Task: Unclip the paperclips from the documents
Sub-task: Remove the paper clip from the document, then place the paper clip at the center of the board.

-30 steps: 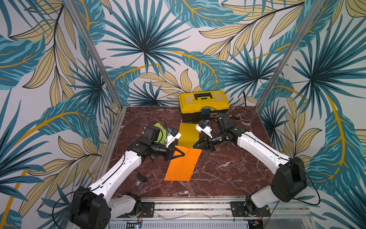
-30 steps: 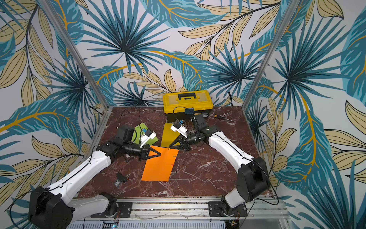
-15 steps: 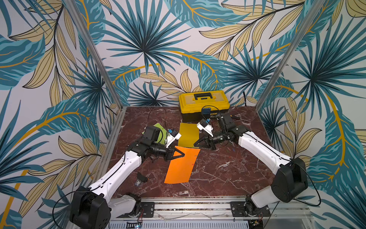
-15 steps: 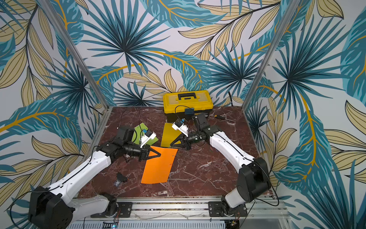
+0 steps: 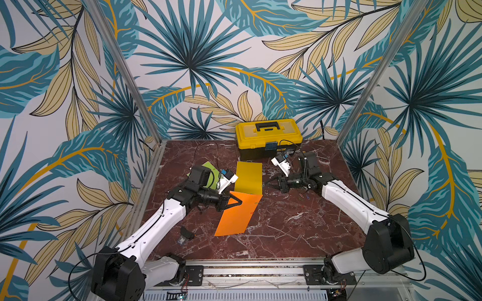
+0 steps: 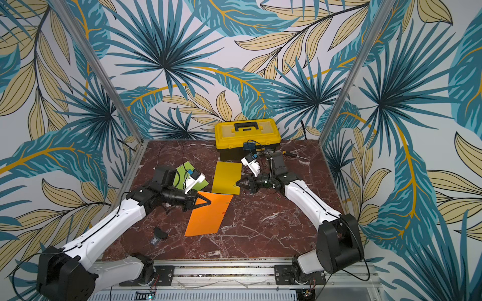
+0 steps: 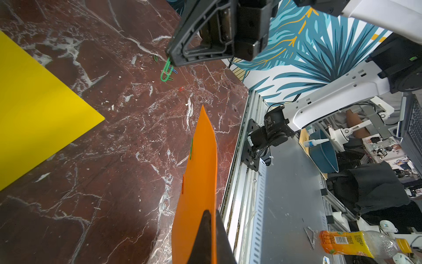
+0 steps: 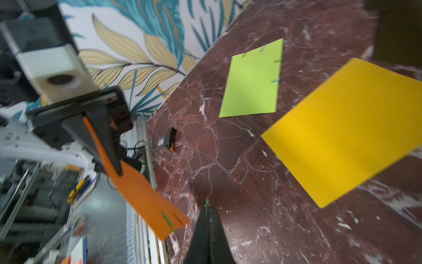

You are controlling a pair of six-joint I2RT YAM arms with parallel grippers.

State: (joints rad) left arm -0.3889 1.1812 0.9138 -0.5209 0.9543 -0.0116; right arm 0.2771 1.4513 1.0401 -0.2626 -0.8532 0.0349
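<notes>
My left gripper (image 5: 241,202) (image 7: 211,213) is shut on a corner of the orange document (image 5: 237,216) (image 7: 201,171), holding that edge off the table. A green paperclip (image 7: 191,148) and a red one (image 7: 183,185) still sit on its edge. Just off the sheet's far corner, my right gripper (image 6: 237,183) (image 8: 207,206) is shut on a green paperclip (image 7: 166,73) that hangs free of the paper. The yellow document (image 5: 247,177) lies flat behind. The lime green document (image 8: 251,82), partly under my left arm, carries clips (image 8: 277,61) on its edges.
A yellow and black toolbox (image 5: 268,135) stands at the back. Loose paperclips (image 5: 303,196) lie on the marble by my right arm. A small black object (image 5: 186,233) lies near the front left. A metal rail (image 5: 247,271) runs along the front edge.
My right gripper has drawn back and to the right from the orange sheet's corner with the green clip. The orange sheet has tilted up a little in my left gripper.
</notes>
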